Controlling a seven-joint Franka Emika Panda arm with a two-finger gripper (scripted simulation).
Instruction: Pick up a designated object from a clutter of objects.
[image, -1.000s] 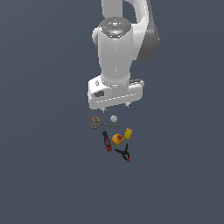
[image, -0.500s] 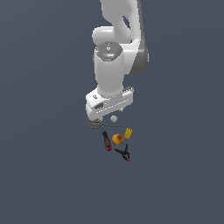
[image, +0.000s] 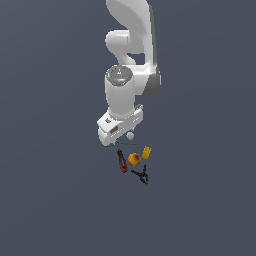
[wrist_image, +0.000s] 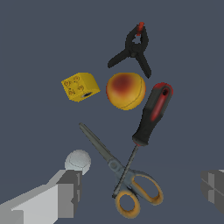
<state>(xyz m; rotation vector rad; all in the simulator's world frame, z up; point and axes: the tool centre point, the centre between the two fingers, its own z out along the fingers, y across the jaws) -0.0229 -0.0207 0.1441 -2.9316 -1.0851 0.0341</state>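
1. Since the earlier frames, the arm (image: 131, 75) has been lowered and the wrist shifted toward the exterior view's left; the clutter is unchanged in position.
2. The gripper (wrist_image: 142, 192) is held spread, with one finger (wrist_image: 65, 192) just beside the white ball (wrist_image: 78, 160) and the other finger (wrist_image: 213, 183) well apart from it; nothing is pinched.
3. In the wrist view, the scissors (wrist_image: 120, 175) are seen between the fingers, with tan handles nearest the camera and closed blades directed toward the yellow block.
4. The screwdriver (wrist_image: 148, 120), black-handled with red inlay, is laid with its shaft crossing over the scissors near the pivot.
5. The orange ball is located between the yellow block (wrist_image: 80, 86) and the screwdriver handle, near both.
6. The black clamp (wrist_image: 133, 50), red-tipped, is placed just beyond the orange ball, apart from it.
7. In the exterior view, the gripper (image: 112, 140) is positioned directly above the clutter's far edge, on a plain grey floor (image: 50, 200).
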